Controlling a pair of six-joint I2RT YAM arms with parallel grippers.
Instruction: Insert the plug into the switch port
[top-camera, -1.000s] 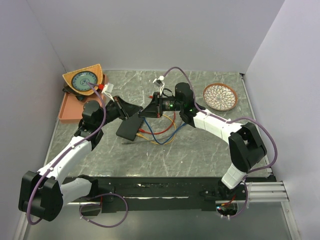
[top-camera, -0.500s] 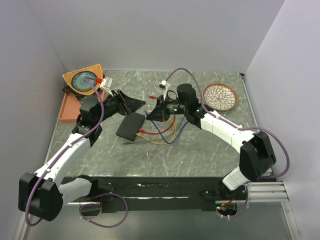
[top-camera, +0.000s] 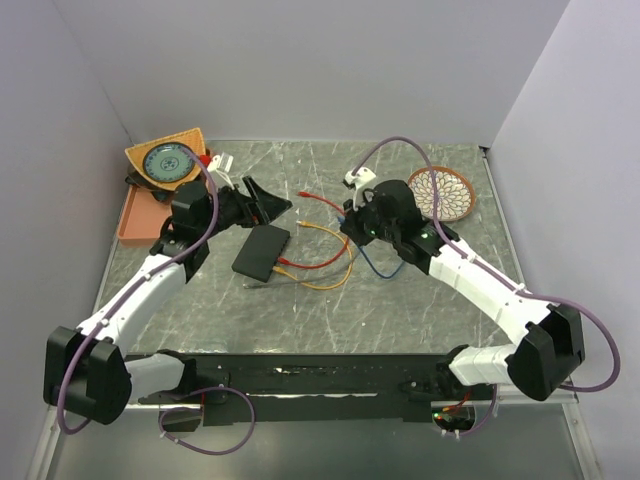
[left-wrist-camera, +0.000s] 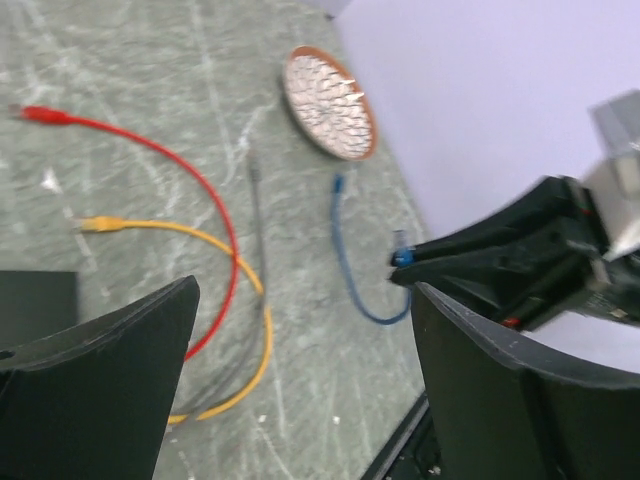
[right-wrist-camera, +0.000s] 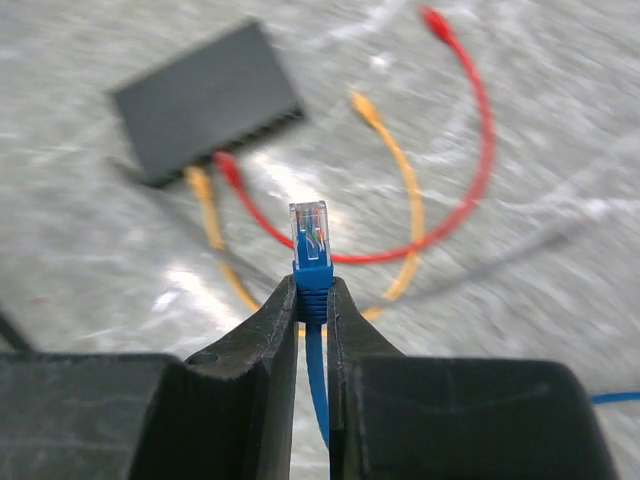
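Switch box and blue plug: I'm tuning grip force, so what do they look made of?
Switch box: matte black plastic or painted metal, hard to tell; dull and flat, no glare, though blurred. Blue plug: clear glossy plastic tip, coloured wires showing through; blue boot below, probably soft plastic or rubber.

**Left claw wide, right claw pinching**

The left arm (top-camera: 140, 295) stretches up from the near-left of the black box (top-camera: 262, 251). Its left claw (top-camera: 268, 203) stands just beyond the box's far edge, jaws spread wide and holding nothing. The right arm (top-camera: 475, 280) bends in from the box's right. Its right claw (right-wrist-camera: 312, 292) is pinched on the blue plug (right-wrist-camera: 310, 240), whose tip points toward the box.
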